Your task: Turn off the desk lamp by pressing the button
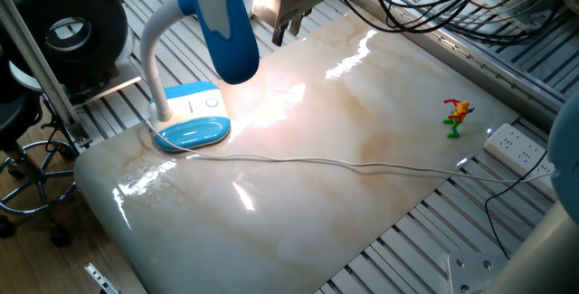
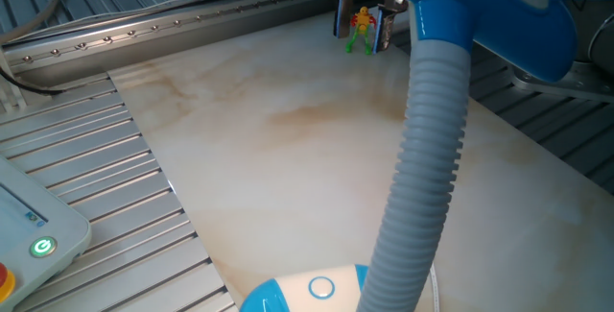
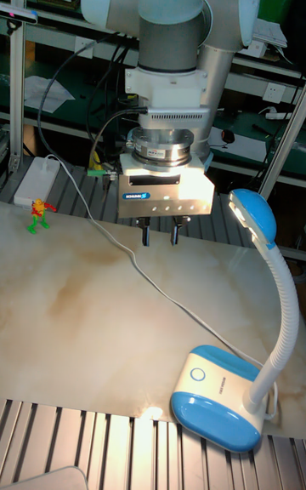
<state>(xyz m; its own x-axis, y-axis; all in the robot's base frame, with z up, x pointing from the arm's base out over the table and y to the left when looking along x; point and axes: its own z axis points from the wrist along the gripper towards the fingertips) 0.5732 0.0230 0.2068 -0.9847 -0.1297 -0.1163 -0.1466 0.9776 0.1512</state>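
The desk lamp stands at the table's left end, with its blue-and-white base [image 1: 190,120], white gooseneck [image 2: 422,158] and blue head [image 1: 222,18]. It is lit and casts a bright patch on the tabletop. The button [image 1: 212,103] is a pale ring on the base's white panel and also shows as the button [image 3: 198,375] and the button [image 2: 321,288]. My gripper [image 1: 285,32] hangs above the far table edge, behind the lamp head and well away from the button. In the tall view the gripper [image 3: 160,236] is open, with a gap between its fingers and nothing in it.
The lamp's thin white cord [image 1: 317,160] runs across the marble-look table [image 1: 298,203] to a power strip [image 1: 520,147] at the right. A small toy figure [image 1: 455,116] stands near the right edge. Slatted metal rails surround the tabletop, and a control box [image 2: 29,230] sits on them.
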